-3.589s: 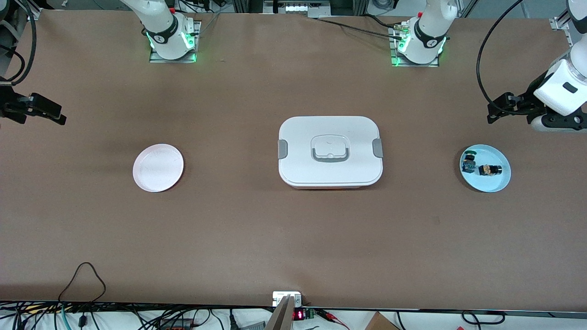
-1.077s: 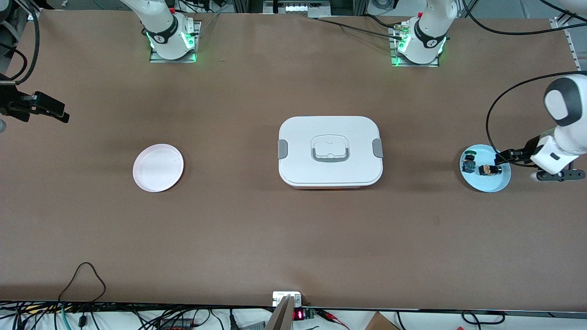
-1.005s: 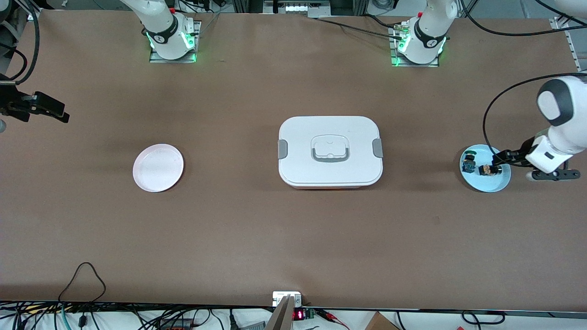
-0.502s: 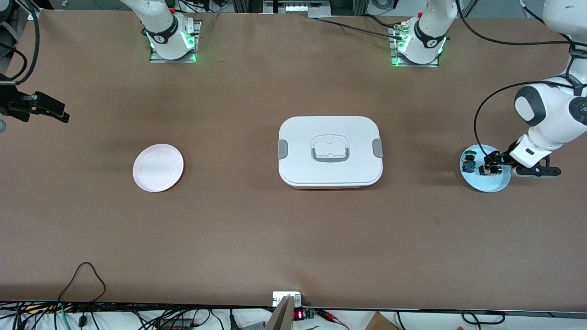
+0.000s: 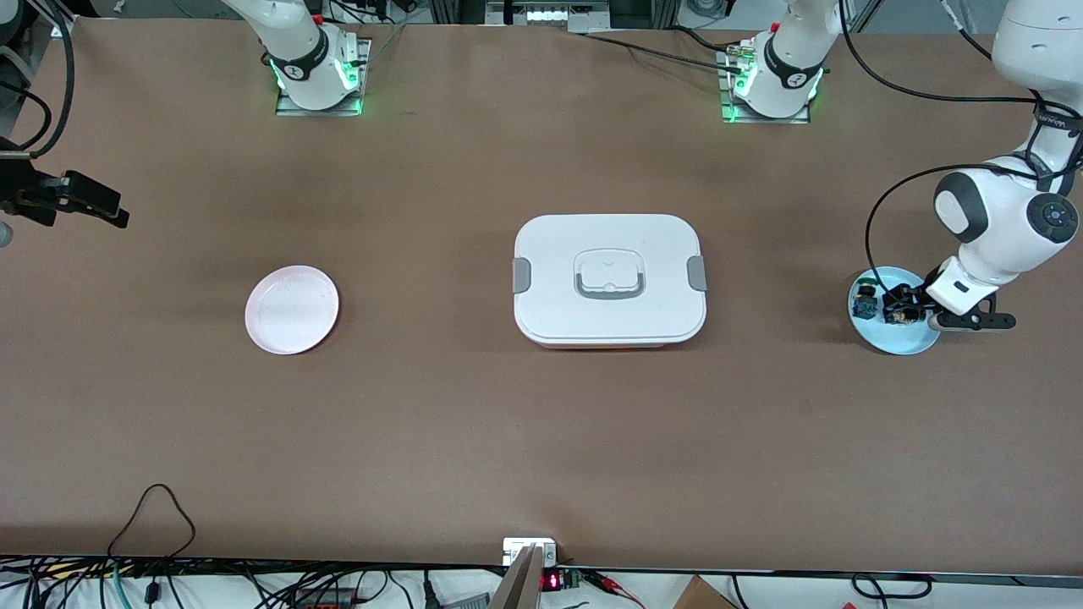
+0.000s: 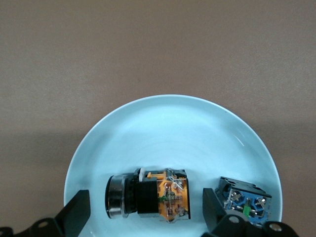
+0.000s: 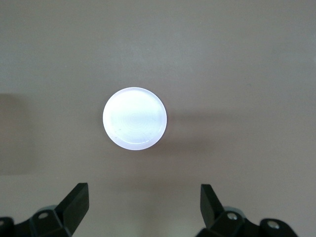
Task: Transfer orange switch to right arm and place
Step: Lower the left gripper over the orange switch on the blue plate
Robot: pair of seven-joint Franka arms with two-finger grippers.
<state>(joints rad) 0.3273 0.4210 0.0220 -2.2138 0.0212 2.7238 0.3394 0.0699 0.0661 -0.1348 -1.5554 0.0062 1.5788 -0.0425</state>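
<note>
The orange switch (image 6: 148, 200) lies on its side in a light blue plate (image 6: 173, 128) at the left arm's end of the table, with its black and silver barrel and clear orange rear showing. My left gripper (image 6: 145, 217) is open and low over the plate, one finger on each side of the switch and apart from it. In the front view the left gripper (image 5: 902, 302) covers part of the orange switch (image 5: 895, 315) on the blue plate (image 5: 909, 340). My right gripper (image 5: 85, 205) waits open and empty at the right arm's end of the table; it also shows in the right wrist view (image 7: 143, 205).
A green-capped switch with a blue body (image 6: 244, 202) lies in the same plate beside the orange one, close to one left finger (image 6: 215, 210). A white lidded box (image 5: 609, 279) stands mid-table. A pale pink plate (image 5: 292, 309) lies toward the right arm's end, also in the right wrist view (image 7: 134, 118).
My left arm has swung in and down from above the table's end to the blue plate, bringing its open fingers around the orange switch. The right arm has not moved.
</note>
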